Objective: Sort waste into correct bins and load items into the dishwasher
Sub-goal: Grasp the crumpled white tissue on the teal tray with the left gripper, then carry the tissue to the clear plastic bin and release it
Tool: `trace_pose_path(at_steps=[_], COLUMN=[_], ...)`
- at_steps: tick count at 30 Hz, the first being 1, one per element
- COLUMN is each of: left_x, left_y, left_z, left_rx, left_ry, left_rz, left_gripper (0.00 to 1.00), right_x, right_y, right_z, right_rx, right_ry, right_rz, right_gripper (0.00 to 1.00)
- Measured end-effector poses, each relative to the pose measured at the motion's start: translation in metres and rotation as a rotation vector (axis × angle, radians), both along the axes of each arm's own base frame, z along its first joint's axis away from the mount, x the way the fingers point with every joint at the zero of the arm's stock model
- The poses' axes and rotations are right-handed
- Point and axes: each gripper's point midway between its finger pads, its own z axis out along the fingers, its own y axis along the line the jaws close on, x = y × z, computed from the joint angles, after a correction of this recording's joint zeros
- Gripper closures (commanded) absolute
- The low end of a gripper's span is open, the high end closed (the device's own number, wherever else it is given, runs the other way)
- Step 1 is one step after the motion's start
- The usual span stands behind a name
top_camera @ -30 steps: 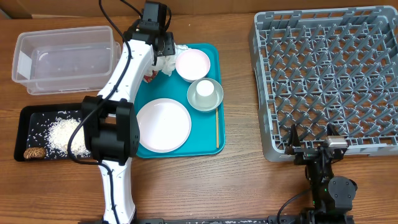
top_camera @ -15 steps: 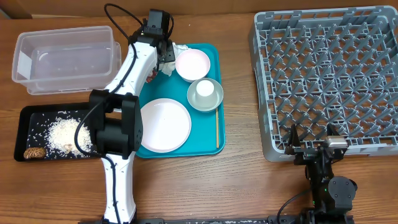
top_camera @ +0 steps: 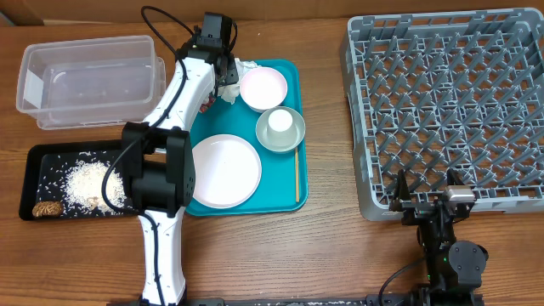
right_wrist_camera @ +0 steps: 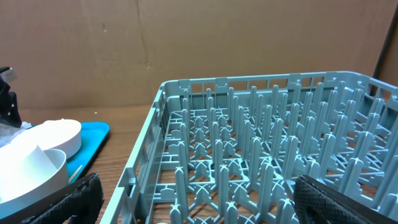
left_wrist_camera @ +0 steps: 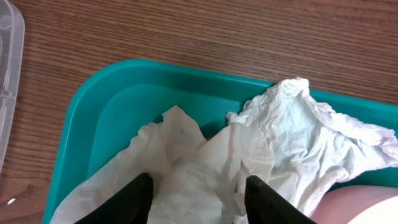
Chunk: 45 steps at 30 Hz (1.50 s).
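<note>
Two black fingers [left_wrist_camera: 140, 199] of left gripper [left_wrist_camera: 198, 182] down on crumpled napkins [left_wrist_camera: 273, 143] in far left corner of teal tray [left_wrist_camera: 118, 99], one either side of a fold of paper and touching it; cannot tell whether clamped on it or loose. On same tray, seen from overhead: white bowl [top_camera: 263, 87] just right of napkins, grey bowl [top_camera: 293, 138] nearer, with cup [top_camera: 279, 124] inside it, plate [top_camera: 223, 170] at near left, stick [top_camera: 297, 177] lying along right edge. Left of teal tray, clear tub [top_camera: 51, 85] at back, black tray [top_camera: 30, 166] in front of it, holding rice crumbs [top_camera: 85, 183] in a heap and brown lump [top_camera: 44, 207] at its near left corner. Well to the right, grey rack [top_camera: 357, 119], pegs upright. Right gripper [right_wrist_camera: 196, 193] held up at rack's near edge, well apart from teal tray, jaws spread wide, holding nothing.
</note>
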Motion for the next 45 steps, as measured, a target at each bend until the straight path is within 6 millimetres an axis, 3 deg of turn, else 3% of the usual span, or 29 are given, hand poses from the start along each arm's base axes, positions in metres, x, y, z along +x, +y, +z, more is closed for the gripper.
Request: trace_pose_path(at_steps=[3, 8, 15, 21, 28, 30, 33, 40, 41, 43, 44, 45], left_x=[-0.001, -0.003, -0.004, 0.005, -0.003, -0.011, -0.021, -0.043, -0.046, -0.050, -0.052, -0.055], left_y=[0.001, 0.002, 0.004, 0.003, 0.016, 0.028, 0.052, 0.136, 0.152, 0.179, 0.191, 0.205], left_z=[-0.006, -0.017, -0.001, 0.060, 0.180, 0.208, 0.227, 0.196, 0.189, 0.174, 0.168, 0.159], left_rx=[0.004, 0.013, 0.027, 0.012, -0.021, -0.021, -0.007, 0.088, 0.105, 0.124, 0.127, 0.129], left_ry=[0.013, 0.034, 0.045, -0.030, -0.236, -0.280, -0.297, -0.151, -0.127, -0.082, -0.065, -0.042], left_rz=[0.001, 0.012, 0.012, 0.013, 0.037, 0.059, 0.104, 0.272, 0.303, 0.354, 0.374, 0.403], left_gripper=[0.54, 0.96, 0.96, 0.96, 0.96, 0.96, 0.96, 0.96, 0.95, 0.67, 0.41, 0.37], right_x=[0.000, 0.000, 0.000, 0.000, 0.000, 0.000, 0.000, 0.000, 0.000, 0.000, 0.000, 0.000], right_y=[0.000, 0.000, 0.000, 0.000, 0.000, 0.000, 0.000, 0.000, 0.000, 0.000, 0.000, 0.000], right_z=[0.000, 0.000, 0.000, 0.000, 0.000, 0.000, 0.000, 0.000, 0.000, 0.000, 0.000, 0.000], right_rx=[0.000, 0.000, 0.000, 0.000, 0.000, 0.001, 0.000, 0.000, 0.000, 0.001, 0.000, 0.000], right_ry=[0.000, 0.000, 0.000, 0.000, 0.000, 0.000, 0.000, 0.000, 0.000, 0.000, 0.000, 0.000], right_rz=[0.000, 0.000, 0.000, 0.000, 0.000, 0.000, 0.000, 0.000, 0.000, 0.000, 0.000, 0.000], right_gripper=[0.00, 0.00, 0.00, 0.00, 0.00, 0.00, 0.00, 0.00, 0.00, 0.00, 0.00, 0.00])
